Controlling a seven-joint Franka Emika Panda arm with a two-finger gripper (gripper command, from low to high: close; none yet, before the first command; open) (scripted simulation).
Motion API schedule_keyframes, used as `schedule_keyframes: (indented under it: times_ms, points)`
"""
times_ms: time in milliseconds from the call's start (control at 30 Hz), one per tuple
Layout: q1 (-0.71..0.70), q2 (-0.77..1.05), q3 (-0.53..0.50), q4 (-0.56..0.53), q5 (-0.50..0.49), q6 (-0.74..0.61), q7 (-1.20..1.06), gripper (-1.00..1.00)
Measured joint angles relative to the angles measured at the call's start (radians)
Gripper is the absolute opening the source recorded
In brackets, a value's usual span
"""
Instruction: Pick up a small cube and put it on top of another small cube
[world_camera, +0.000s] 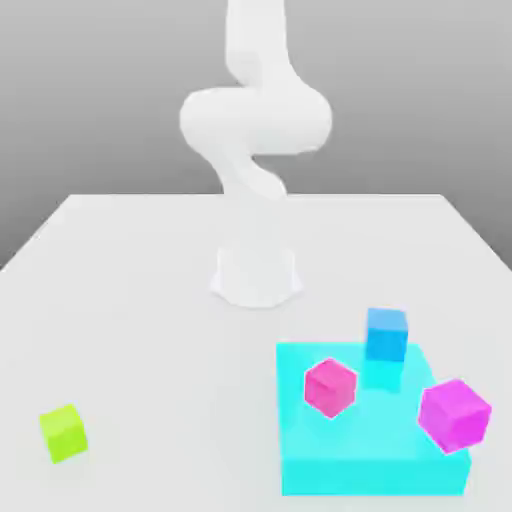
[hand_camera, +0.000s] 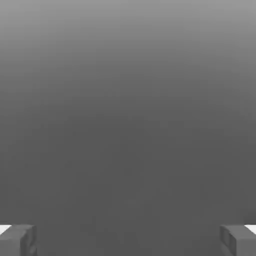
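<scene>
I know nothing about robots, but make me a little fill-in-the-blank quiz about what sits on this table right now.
1. The lime-green cube sits alone on the white ____.
2. The sky-blue cube rests on the large flat ____ block.
3. The number of magenta cubes on that block is ____.
4. In the hand view, the hand has its two fingers spread wide ____.

Missing words: table; cyan; two; apart

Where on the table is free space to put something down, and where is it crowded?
The white table is bare between the green cube, the arm's base and the cyan slab. Crowded: the slab's top, carrying the blue cube and two magenta cubes.
</scene>
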Motion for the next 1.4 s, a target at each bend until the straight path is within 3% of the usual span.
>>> schedule_keyframes:
  times_ms: [467, 800, 1000, 1033, 1267, 1400]
  points:
    - [-0.161, 0.513, -0.115, -0.101, 0.023, 0.220, 0.174, 0.00]
    - [-0.283, 0.879, -0.184, -0.171, 0.106, 0.373, 0.249, 0.00]
    - [-0.357, 1.098, -0.131, -0.154, 0.195, 0.514, 0.211, 0.00]
    - [-0.370, 1.130, -0.116, -0.147, 0.206, 0.539, 0.202, -1.00]
    - [-0.373, 1.136, -0.112, -0.146, 0.207, 0.544, 0.202, -1.00]
    - [-0.340, 1.015, -0.157, -0.173, 0.150, 0.452, 0.245, -1.00]
